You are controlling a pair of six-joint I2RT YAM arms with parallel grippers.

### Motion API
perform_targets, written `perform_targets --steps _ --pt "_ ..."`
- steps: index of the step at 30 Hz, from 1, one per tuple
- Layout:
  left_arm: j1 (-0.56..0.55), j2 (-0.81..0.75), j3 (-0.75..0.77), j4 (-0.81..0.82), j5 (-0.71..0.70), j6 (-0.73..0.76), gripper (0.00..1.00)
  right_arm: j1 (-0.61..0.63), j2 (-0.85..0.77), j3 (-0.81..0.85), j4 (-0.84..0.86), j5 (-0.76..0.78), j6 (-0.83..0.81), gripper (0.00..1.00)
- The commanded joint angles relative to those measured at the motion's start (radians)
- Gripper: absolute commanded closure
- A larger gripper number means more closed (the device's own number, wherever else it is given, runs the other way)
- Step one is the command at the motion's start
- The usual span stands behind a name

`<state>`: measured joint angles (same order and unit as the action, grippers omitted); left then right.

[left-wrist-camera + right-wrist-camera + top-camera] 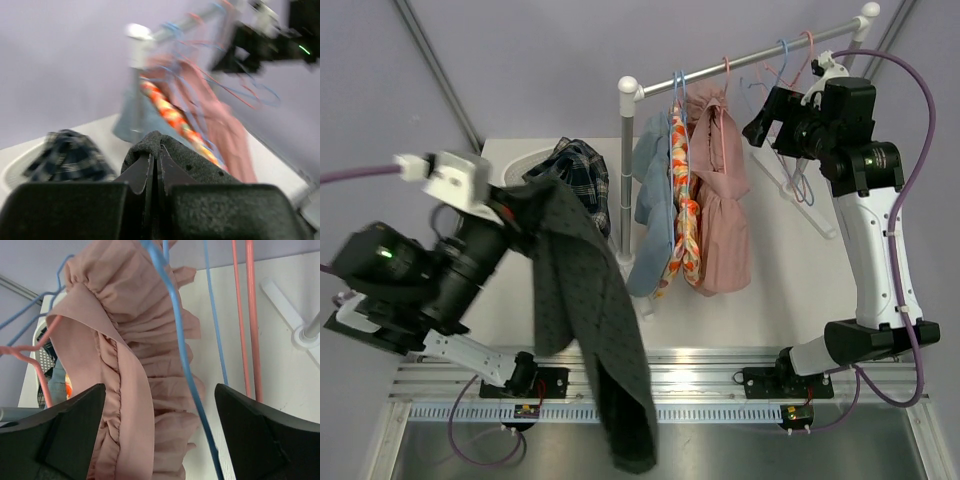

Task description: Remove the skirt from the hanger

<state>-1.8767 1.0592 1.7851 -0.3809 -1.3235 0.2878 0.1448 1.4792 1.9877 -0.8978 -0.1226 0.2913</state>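
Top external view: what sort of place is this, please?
Probably a robot lab cell, not a home: plain lilac walls, a clothes rail with hung garments, and an aluminium rail carrying the arm bases.

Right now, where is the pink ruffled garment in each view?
Top external: pink garment hangs on the rail, right of centre.
Left wrist: pink garment, blurred, right of centre.
Right wrist: pink garment fills the middle.
Shared landmark: the orange patterned garment beside it.
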Motion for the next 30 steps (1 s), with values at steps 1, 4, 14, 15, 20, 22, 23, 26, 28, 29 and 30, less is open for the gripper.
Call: perform_targets --steps 1,4,14,15,20,22,23,26,28,29,30 --pt "0.106 -0.088 0.006 0.232 0.018 0.286 1.00 0.001 -0.068 -0.039 0.008 0.017 -0.007 0.01" --pt "0.143 -0.111 -0.001 0.334 0.021 0.425 1.00 0.001 -0.106 -0.066 0.007 0.029 -0.004 0.01" --pt "0.666 0.044 -0.038 0.122 0.107 0.416 1.00 0.001 -0.197 -0.095 -0.012 -0.012 0.011 0.01" --pt "0.732 0.089 0.002 0.000 0.203 0.351 1.00 0.001 -0.204 -0.101 -0.012 -0.020 0.009 0.01" --pt "1.262 0.263 0.224 -0.182 0.605 0.004 1.00 0.001 -0.253 -0.145 -0.033 -0.049 -0.003 0.01" --pt "1.449 0.425 0.392 -0.269 0.737 -0.064 1.00 0.001 -0.272 -0.162 -0.050 -0.055 -0.010 0.00" --pt "1.485 0.468 0.417 -0.282 0.766 -0.099 1.00 0.001 -0.298 -0.165 -0.055 -0.060 -0.015 0.00" --pt "1.602 0.582 0.372 -0.250 0.800 -0.212 1.00 0.001 -0.353 -0.171 -0.070 -0.066 -0.020 0.01" --pt "1.660 0.602 0.269 -0.191 0.842 -0.274 1.00 0.001 -0.379 -0.159 -0.079 -0.071 -0.017 0.00" --pt "1.669 0.605 0.157 -0.173 0.868 -0.341 1.00 0.001 -0.402 -0.153 -0.079 -0.075 -0.014 0.01" --pt "1.673 0.602 0.104 -0.149 0.909 -0.367 1.00 0.001 -0.411 -0.145 -0.076 -0.098 -0.011 0.01"
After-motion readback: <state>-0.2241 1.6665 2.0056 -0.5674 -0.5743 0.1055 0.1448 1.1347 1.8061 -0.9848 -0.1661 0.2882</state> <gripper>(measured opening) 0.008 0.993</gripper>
